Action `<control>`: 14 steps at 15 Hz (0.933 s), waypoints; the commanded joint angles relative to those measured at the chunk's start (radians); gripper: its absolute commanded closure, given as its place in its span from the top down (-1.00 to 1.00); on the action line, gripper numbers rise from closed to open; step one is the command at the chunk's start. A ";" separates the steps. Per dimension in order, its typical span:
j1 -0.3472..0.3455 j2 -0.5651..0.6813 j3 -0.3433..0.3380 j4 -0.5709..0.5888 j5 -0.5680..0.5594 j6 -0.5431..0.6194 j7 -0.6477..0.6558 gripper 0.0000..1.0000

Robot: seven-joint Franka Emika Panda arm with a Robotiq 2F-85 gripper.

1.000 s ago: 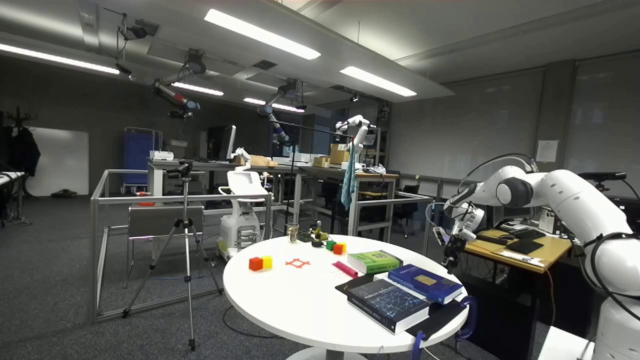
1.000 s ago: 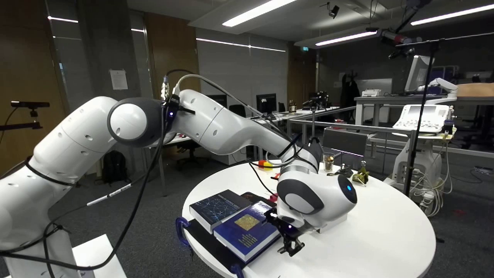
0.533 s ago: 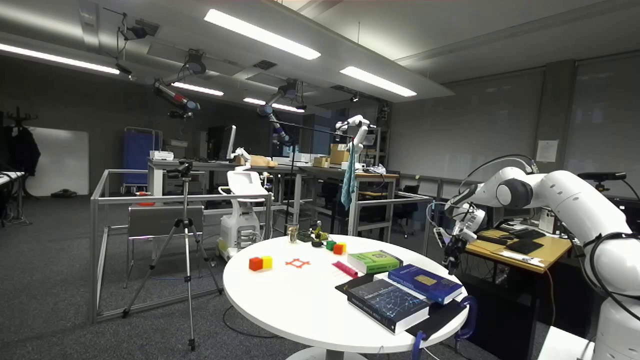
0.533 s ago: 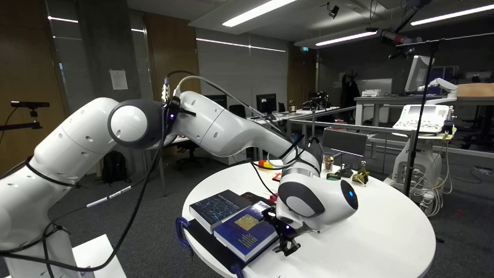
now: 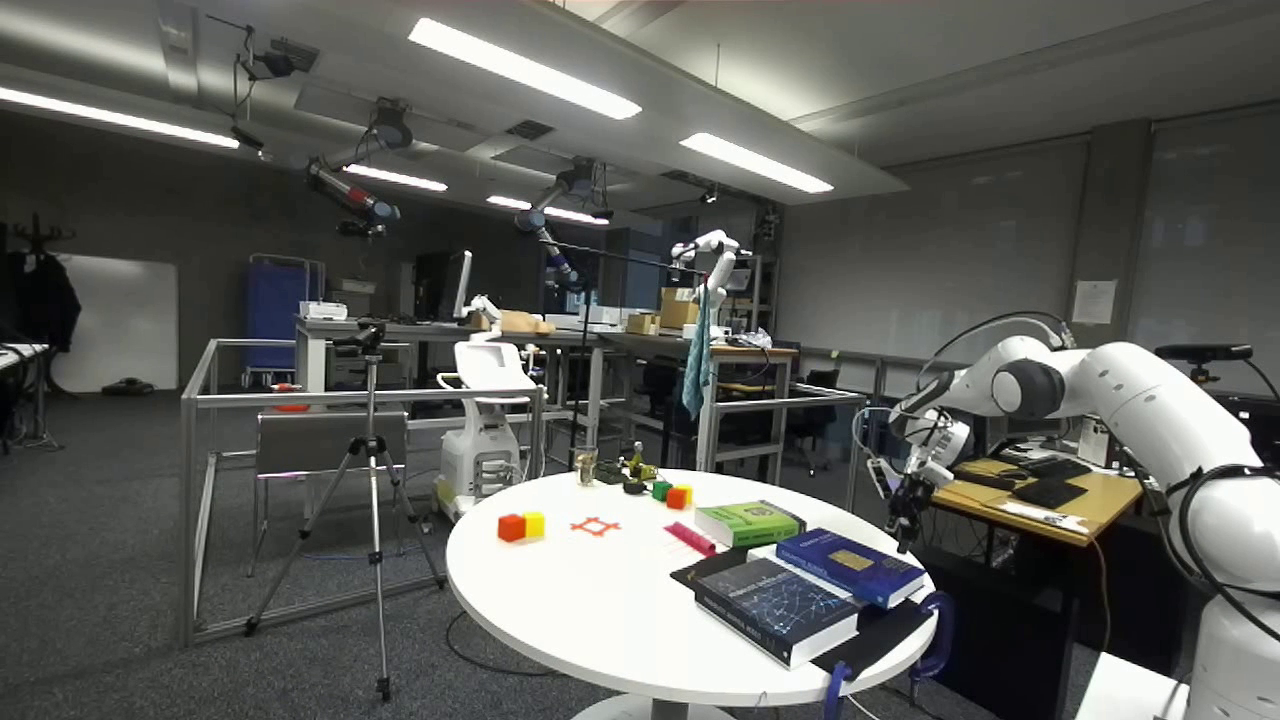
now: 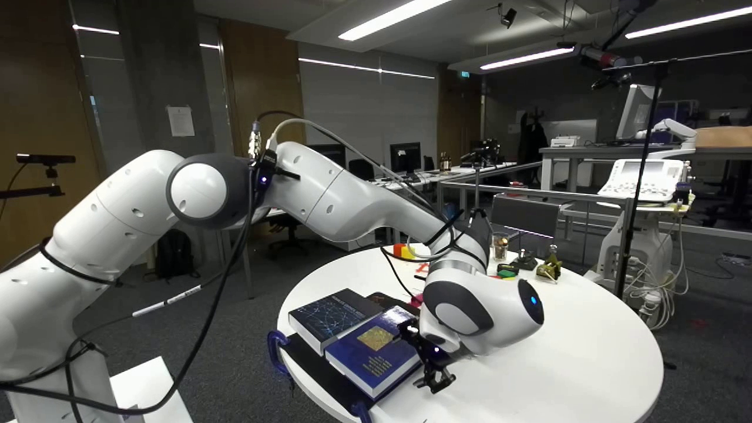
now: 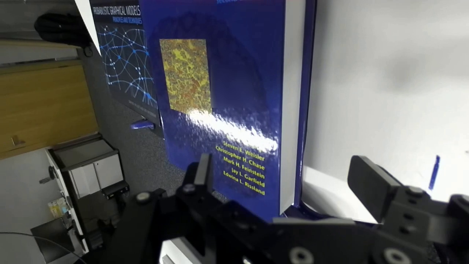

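In an exterior view, a round white surface carries three thick books: a glossy blue hardback book with a gold square on its cover, a dark grey hardback book patterned with pale network lines, and a green-covered book. The blue and dark books lie side by side over a flat black sheet, close to the rim, where a curved blue clamp sits. A pinkish-red cylinder lies near the green book. Well apart from it, a small red cube and a small yellow cube sit side by side, with an orange-red lattice-shaped piece lying flat near them. The black two-fingered pincer, on a jointed white arm, points downward near the far corner of the blue book, with a gap showing between them.

In an exterior view, the pincer hangs beside the blue book, fingers well apart, the arm reaching over the surface. Farther back stand a clear glass with brownish contents and a gold-green object.

In the wrist view, the pincer is spread wide and grips nothing. One finger shows against the blue book's cover, the other over the white surface; the book's pale page edge runs between them. Glare streaks the cover above yellow author names.
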 commanded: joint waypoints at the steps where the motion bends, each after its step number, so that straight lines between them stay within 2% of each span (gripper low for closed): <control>1: -0.031 0.029 0.024 0.037 0.029 -0.059 -0.013 1.00; 8: -0.052 0.067 0.037 0.077 0.131 -0.156 0.007 1.00; 14: -0.071 0.107 0.035 0.121 0.172 -0.169 0.004 1.00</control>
